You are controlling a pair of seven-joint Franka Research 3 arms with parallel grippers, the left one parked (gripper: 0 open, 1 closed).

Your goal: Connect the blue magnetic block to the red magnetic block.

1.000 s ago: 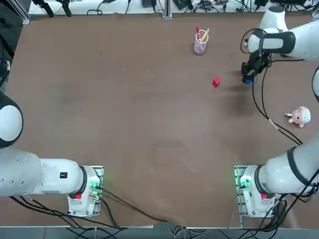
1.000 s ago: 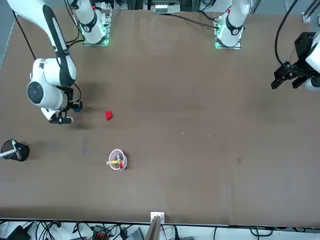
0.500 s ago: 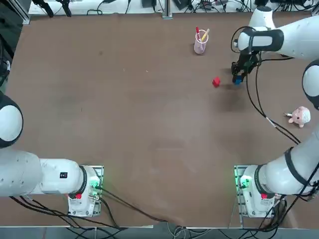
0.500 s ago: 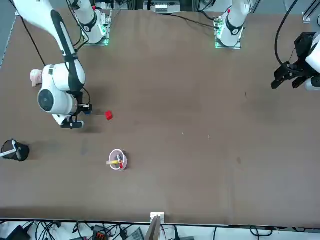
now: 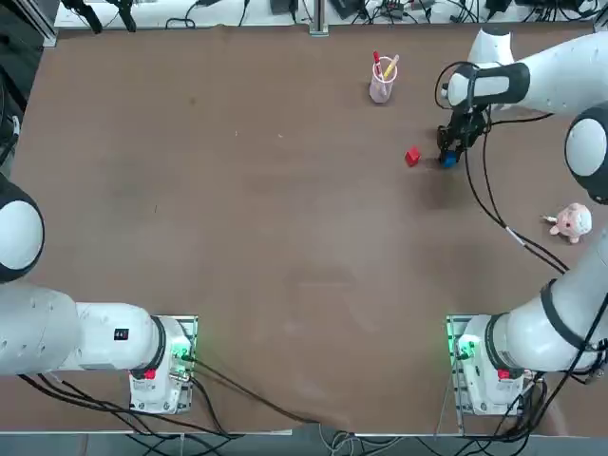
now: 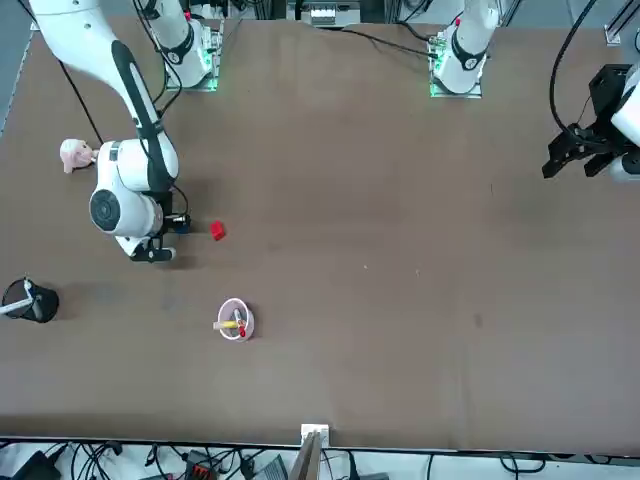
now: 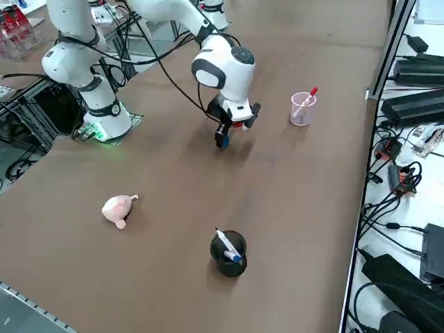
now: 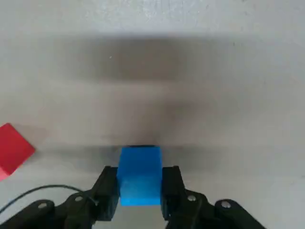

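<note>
Tabletop (image 5: 237, 190): right pincer (image 8: 139, 191) clamps blue magnetic block (image 8: 139, 175).

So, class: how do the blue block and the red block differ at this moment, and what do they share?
The blue block is clamped between the right gripper's fingers; the red block lies free on the table. In the wrist view the blue block faces the camera square-on, while the red block sits turned, corner forward. They are apart, not yet joined. Both are small plain cubes of about the same size.
</note>
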